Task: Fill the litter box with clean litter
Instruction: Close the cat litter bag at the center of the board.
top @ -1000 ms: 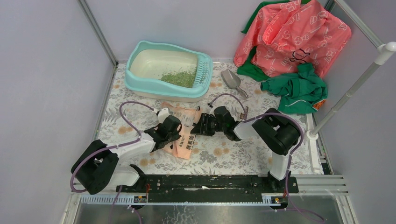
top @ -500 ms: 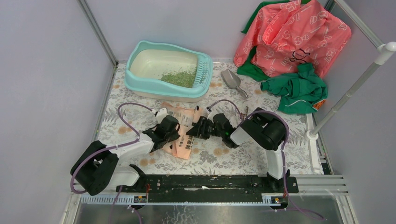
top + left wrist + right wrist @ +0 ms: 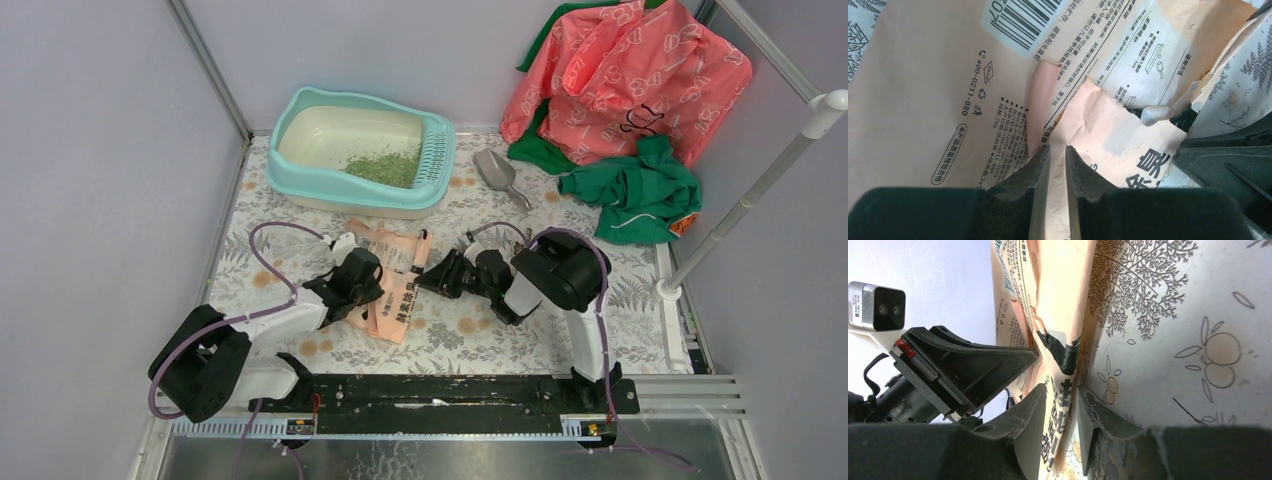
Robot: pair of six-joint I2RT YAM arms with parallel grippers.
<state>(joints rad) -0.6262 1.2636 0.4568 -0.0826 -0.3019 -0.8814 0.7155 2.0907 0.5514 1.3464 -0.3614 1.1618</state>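
The litter box [image 3: 437, 150] sits at the far left of the bench [image 3: 470, 335], well apart from both hands. The clean litter [image 3: 385, 167] is heaped in its basin against the grille end. Nearer the arms, a peach paper bag [image 3: 398, 290] lies flat between the two hands. The left hand [image 3: 1058, 150] is nearly closed, its fingers pinching a fold of the bag. The right hand [image 3: 1063, 390] is nearly closed too, on the bag's opposite edge, with printed paper filling the narrow gap between its fingers. A barcode and the number 400-0211-880 can be read on the bag. The lines of Chinese print are mostly too small to make out. A grey scoop [image 3: 497, 172] lies to the right of the box. From above, only the left hand's fingertips are hidden under its own body.
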